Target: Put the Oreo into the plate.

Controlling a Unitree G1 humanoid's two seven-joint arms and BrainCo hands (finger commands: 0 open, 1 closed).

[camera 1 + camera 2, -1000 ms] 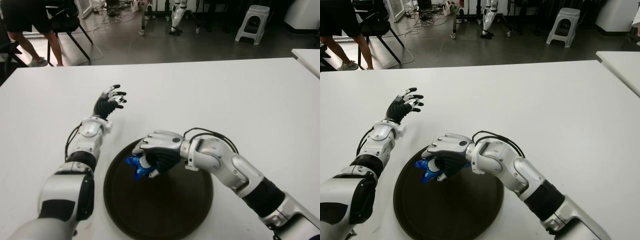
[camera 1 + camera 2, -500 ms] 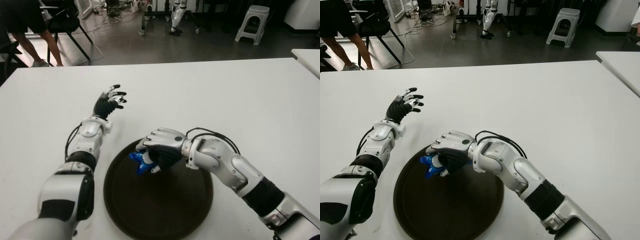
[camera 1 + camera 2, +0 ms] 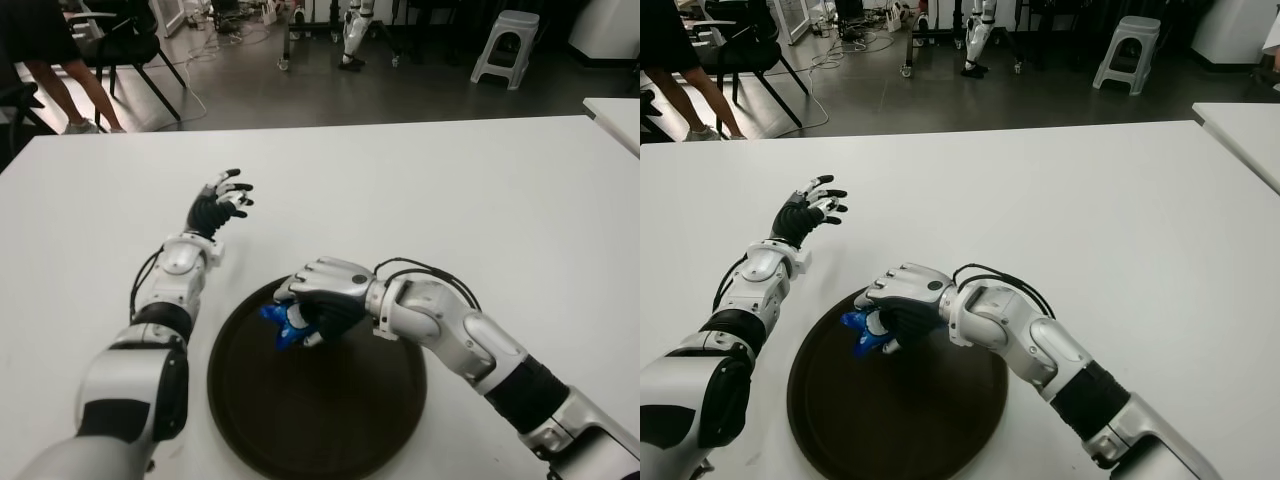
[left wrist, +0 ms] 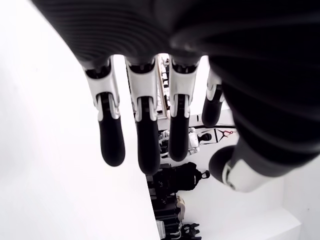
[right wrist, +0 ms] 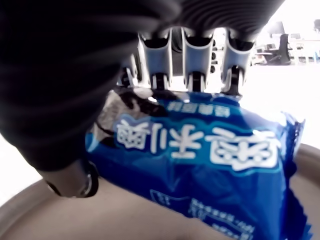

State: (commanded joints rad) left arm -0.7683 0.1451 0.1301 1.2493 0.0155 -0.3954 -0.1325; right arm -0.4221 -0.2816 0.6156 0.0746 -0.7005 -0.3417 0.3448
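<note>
The right hand (image 3: 318, 300) grips the blue Oreo (image 3: 279, 327) pack in curled fingers (image 5: 192, 60) above the dark plate (image 3: 340, 420)'s far-left part — the left hand (image 3: 220, 205) shows beyond it over the white table (image 3: 480, 200), fingers spread, holding nothing.

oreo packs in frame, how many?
1. The blue Oreo pack is gripped in the right hand, over the far left part of the dark plate. The left hand holds nothing, out over the white table. None seen elsewhere.
</note>
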